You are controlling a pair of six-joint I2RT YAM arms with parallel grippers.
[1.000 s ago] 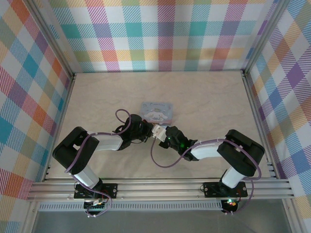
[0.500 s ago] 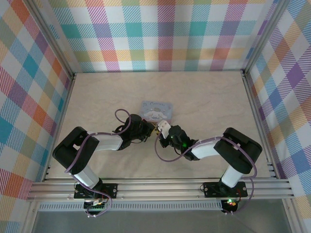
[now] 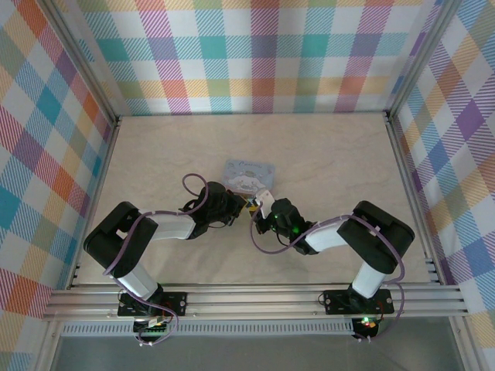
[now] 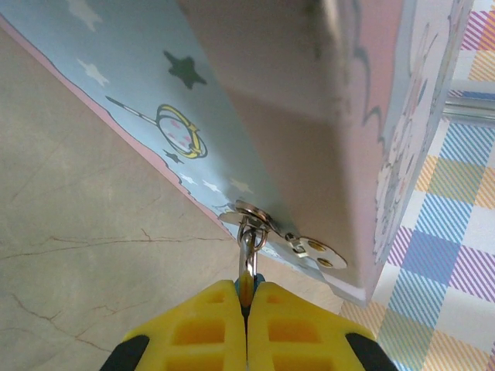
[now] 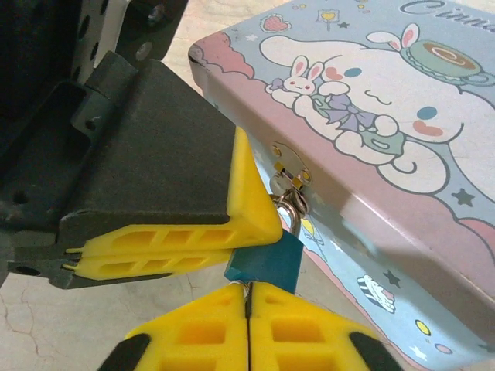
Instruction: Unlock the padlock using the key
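The padlock (image 5: 267, 259), a small dark blue block with a thin silvery shackle, hangs from the hasp (image 5: 290, 171) on the front of the light blue cartoon tin box (image 3: 249, 175). My left gripper (image 4: 247, 284) is shut on the padlock (image 4: 247, 249), pinching its body from the side; its yellow fingers (image 5: 178, 239) also appear in the right wrist view. My right gripper (image 5: 248, 290) is shut on the key (image 5: 248, 287), a silvery sliver at the fingertips that touches the padlock's underside. From above, both grippers (image 3: 251, 207) meet at the box's near edge.
The tin box (image 5: 363, 116) lies flat on the beige table (image 3: 325, 154), just behind both wrists. Plaid walls (image 3: 255, 54) close in the back and sides. A metal rail (image 3: 255, 297) runs along the near edge by the arm bases.
My right wrist has turned toward the box's front edge, bringing its fingertips against the padlock. The left arm has held still.
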